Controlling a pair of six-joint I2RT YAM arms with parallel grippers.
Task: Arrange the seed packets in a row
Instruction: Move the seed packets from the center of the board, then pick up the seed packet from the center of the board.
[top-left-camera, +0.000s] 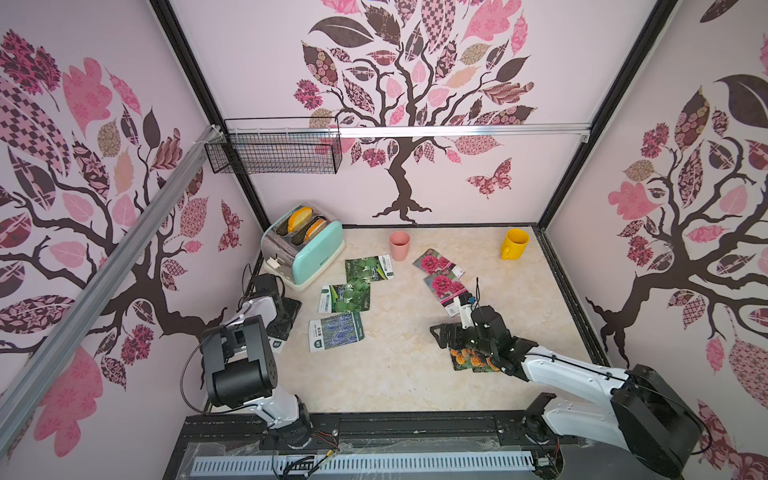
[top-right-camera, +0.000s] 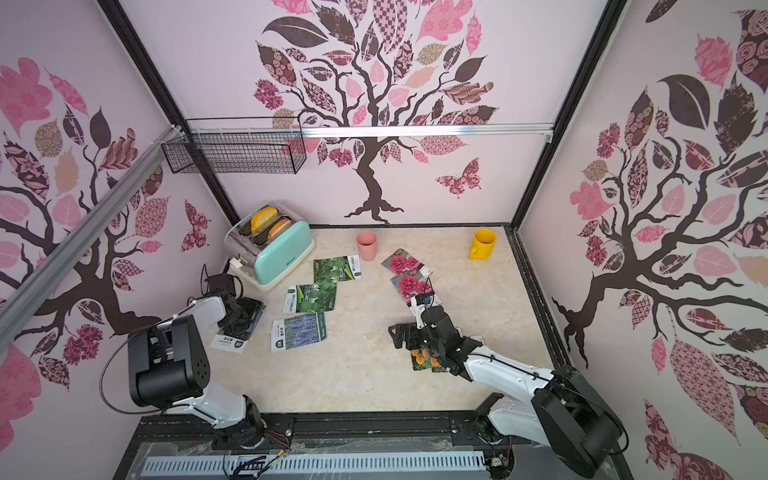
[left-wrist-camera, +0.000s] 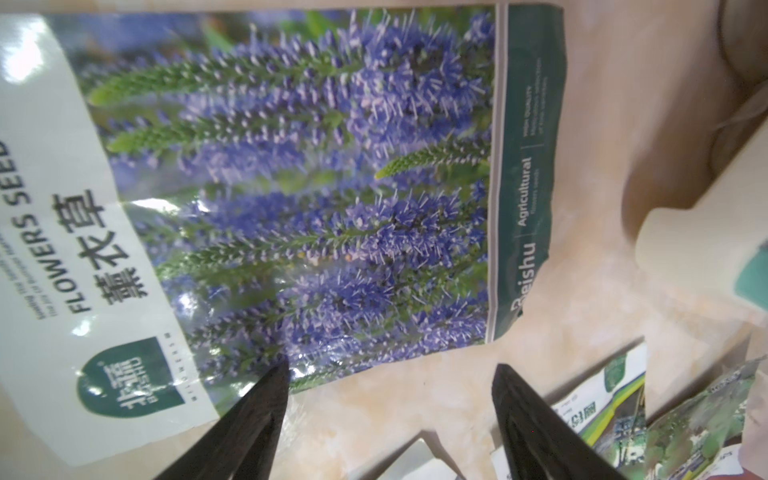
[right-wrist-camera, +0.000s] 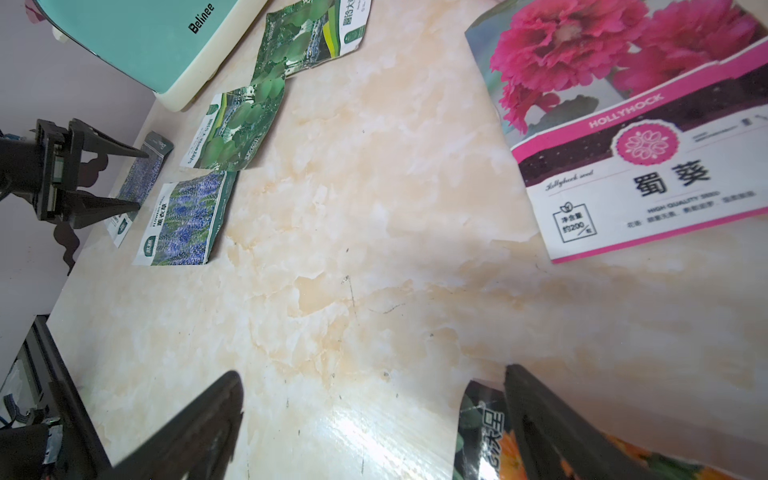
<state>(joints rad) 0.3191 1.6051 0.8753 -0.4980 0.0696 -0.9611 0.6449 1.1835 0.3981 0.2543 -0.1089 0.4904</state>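
The marigold packet (top-left-camera: 467, 360) is largely hidden beneath the right gripper (right-wrist-camera: 374, 372), its jaws held apart; a lavender packet (top-right-camera: 227, 342) is half covered by the left gripper (left-wrist-camera: 390, 370), likewise spread.

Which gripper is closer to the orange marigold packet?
Right. The right gripper sits at the edge of the marigold packet; the left gripper hovers over a distant lavender packet.

The right gripper (right-wrist-camera: 370, 371) is hovering over the marble table (right-wrist-camera: 374, 232), jaws spread wide. One finger is overlapping the marigold packet (right-wrist-camera: 484, 428) at its corner.
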